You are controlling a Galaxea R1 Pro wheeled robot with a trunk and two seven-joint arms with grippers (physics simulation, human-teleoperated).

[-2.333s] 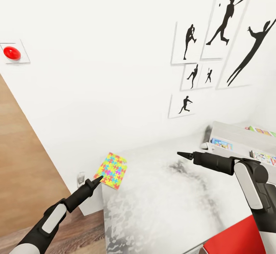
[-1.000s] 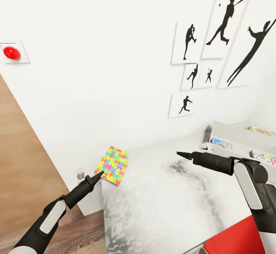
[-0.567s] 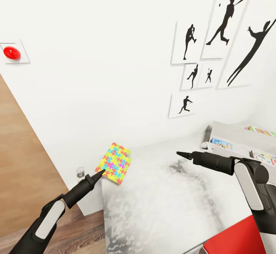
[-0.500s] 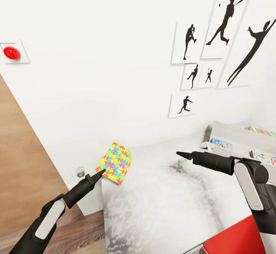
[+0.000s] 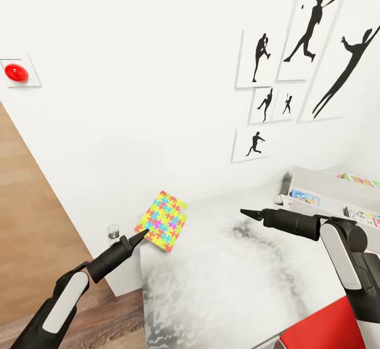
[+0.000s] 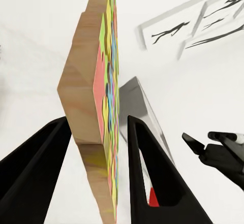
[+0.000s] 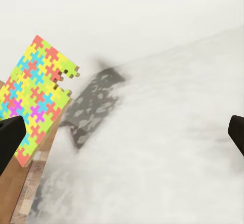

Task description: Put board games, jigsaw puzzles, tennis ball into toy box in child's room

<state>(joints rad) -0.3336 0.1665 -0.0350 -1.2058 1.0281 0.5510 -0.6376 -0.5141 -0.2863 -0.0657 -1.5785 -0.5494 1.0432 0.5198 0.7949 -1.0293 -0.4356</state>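
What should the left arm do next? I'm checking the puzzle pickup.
Probably carry the jigsaw puzzle rightward toward the toy box: the left gripper holds it on edge above the table, and the box sits far right.

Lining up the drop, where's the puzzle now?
In the head view the puzzle is held on edge in the left end effector, above the table's far-left corner, well left of the toy box.

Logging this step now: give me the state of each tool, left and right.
Left tool: shut on the thin square multicoloured jigsaw puzzle, lifted off the light-grey table.
Right tool: open, empty.
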